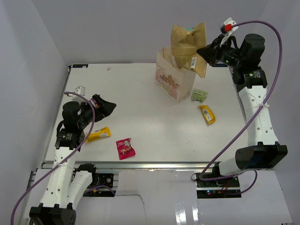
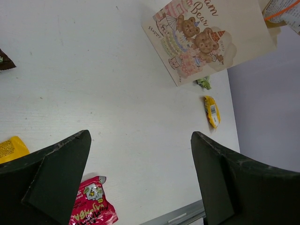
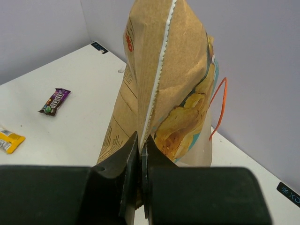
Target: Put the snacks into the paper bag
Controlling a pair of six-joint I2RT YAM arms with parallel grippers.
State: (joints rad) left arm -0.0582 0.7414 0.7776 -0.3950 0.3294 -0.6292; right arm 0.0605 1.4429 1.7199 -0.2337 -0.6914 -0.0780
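My right gripper (image 1: 205,52) is shut on the seam of the large yellow-tan chip bag (image 1: 187,44) and holds it at the open top of the tan paper bag (image 1: 171,79). In the right wrist view the fingers (image 3: 130,154) pinch the chip bag (image 3: 164,79), with an orange cord handle (image 3: 218,105) behind it. My left gripper (image 1: 105,107) is open and empty above the table's left side. The yellow packet (image 1: 99,135) and magenta packet (image 1: 125,148) lie near it. The green packet (image 1: 199,95) and orange-yellow packet (image 1: 207,114) lie right of the paper bag. The purple packet (image 3: 55,101) lies at the table's left.
A small white object (image 1: 79,90) sits near the table's back edge. Grey walls close in the back and both sides. In the left wrist view the paper bag's bear picture (image 2: 201,37) faces front, with the table's metal front edge (image 2: 178,216) below.
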